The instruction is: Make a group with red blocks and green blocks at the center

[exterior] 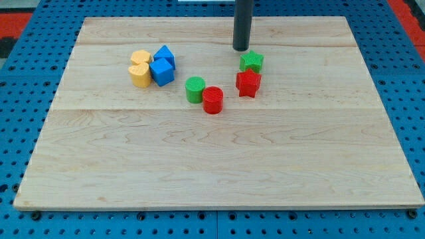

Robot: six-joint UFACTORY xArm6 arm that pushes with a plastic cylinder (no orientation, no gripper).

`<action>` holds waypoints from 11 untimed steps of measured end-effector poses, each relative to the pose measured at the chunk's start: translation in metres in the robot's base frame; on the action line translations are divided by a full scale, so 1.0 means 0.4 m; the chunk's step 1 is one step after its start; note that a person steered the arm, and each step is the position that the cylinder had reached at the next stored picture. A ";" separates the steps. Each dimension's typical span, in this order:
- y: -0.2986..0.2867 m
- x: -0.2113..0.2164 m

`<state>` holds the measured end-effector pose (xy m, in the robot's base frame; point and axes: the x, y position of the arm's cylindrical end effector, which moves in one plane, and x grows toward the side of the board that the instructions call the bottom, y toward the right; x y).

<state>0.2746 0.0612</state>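
My tip [240, 48] is near the view's top, just above and left of a green star-shaped block [252, 62], a small gap apart. A red star-shaped block [248, 83] sits right below the green star, touching it. A green cylinder [194, 89] and a red cylinder [212, 100] stand touching each other to the left of the stars, near the board's middle, slightly toward the top.
Two blue blocks [162, 65] and two yellow blocks [139, 68] form a tight cluster at the upper left. The wooden board [212, 166] lies on a blue perforated surface [13, 133].
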 end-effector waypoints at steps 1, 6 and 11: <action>0.158 0.127; -0.061 0.267; -0.061 0.219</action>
<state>0.3623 0.0366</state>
